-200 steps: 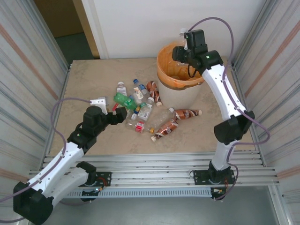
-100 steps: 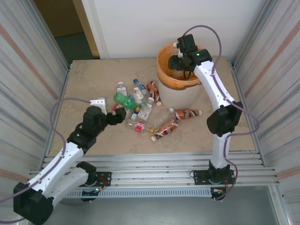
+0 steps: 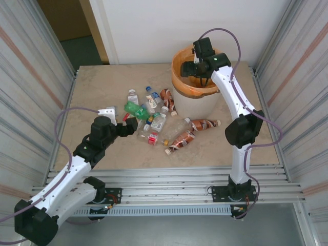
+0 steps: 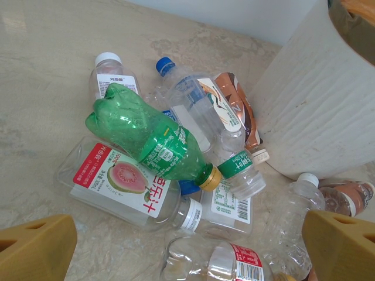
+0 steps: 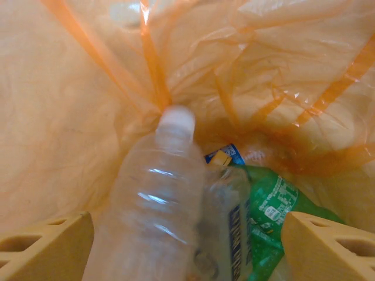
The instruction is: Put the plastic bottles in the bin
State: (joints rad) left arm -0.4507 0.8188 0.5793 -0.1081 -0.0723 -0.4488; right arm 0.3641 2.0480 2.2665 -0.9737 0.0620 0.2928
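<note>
From above, the right gripper (image 3: 197, 66) hangs over the mouth of the bin (image 3: 192, 105), which stands at the far side of the desk (image 3: 97, 92). A heap of plastic bottles (image 3: 154, 118) lies on the desk just left of the bin. The left gripper (image 3: 132, 125) hovers at the heap's near-left edge.

At the left wrist, the left gripper (image 4: 187, 252) has its jaws spread wide and grips nothing. Before it a green bottle (image 4: 146, 137) lies across a guava-labelled bottle (image 4: 117, 181). A crushed brown-labelled bottle (image 4: 234, 111) lies close beside the bin's cream wall (image 4: 310, 105).

At the right wrist, the right gripper (image 5: 187, 246) stands open inside the orange liner (image 5: 70, 117). A white-capped clear bottle (image 5: 155, 199), narrower than the gap, sits between the jaws, clear of the right finger. Beside it lies a green-labelled bottle (image 5: 269, 216), down in the bin.
</note>
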